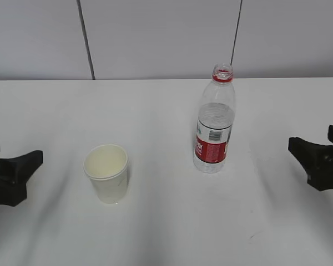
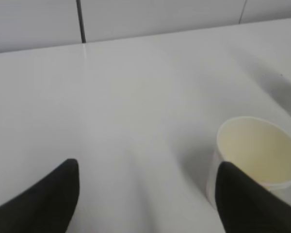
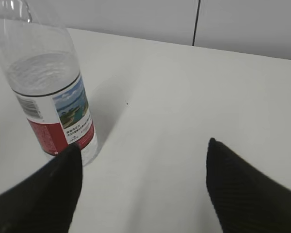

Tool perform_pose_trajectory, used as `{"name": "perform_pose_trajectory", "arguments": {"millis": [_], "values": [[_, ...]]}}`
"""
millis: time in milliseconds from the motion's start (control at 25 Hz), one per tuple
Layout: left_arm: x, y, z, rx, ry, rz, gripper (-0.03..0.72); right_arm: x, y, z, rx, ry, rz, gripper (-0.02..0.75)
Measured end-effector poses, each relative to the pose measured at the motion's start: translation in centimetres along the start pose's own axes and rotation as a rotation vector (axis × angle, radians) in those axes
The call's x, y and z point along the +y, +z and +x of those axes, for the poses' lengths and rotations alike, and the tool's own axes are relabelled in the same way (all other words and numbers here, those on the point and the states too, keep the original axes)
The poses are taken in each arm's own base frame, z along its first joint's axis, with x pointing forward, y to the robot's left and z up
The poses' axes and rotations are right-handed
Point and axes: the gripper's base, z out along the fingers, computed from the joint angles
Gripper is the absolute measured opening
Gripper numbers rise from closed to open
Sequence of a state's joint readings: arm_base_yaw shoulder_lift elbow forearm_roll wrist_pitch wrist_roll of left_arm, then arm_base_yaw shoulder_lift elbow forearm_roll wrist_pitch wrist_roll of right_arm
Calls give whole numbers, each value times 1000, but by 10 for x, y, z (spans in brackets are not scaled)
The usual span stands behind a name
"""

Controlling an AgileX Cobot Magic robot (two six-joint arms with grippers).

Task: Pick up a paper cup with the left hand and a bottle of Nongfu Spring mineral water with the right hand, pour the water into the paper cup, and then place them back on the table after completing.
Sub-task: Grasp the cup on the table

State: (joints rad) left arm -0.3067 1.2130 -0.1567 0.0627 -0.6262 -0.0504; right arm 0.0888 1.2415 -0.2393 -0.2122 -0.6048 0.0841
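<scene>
An empty white paper cup [image 1: 106, 173] stands upright on the white table [image 1: 166, 233], left of centre. A clear bottle [image 1: 215, 124] with a red label and a red neck ring stands upright right of centre, uncapped. Clear water [image 1: 215, 113] fills it to about the shoulder. My left gripper [image 1: 16, 152] is open and empty at the left edge, well left of the cup. In the left wrist view the gripper [image 2: 148, 167] is open, with the cup [image 2: 257, 150] beside its right finger. My right gripper [image 1: 312, 137] is open and empty at the far right. In the right wrist view the gripper [image 3: 143, 145] is open, with the bottle [image 3: 48, 87] off to the left.
A pale grey panelled wall [image 1: 155, 33] with dark seams runs behind the table's far edge. Nothing else stands on the tabletop.
</scene>
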Motion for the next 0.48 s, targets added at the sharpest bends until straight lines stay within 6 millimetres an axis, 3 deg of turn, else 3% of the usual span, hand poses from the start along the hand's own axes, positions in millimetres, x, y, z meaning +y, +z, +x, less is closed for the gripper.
{"name": "perform_pose_trajectory", "arguments": {"millis": [480], "values": [[-15, 26, 31, 91, 103, 187, 531, 3, 5, 1, -23, -24, -32, 587]]}}
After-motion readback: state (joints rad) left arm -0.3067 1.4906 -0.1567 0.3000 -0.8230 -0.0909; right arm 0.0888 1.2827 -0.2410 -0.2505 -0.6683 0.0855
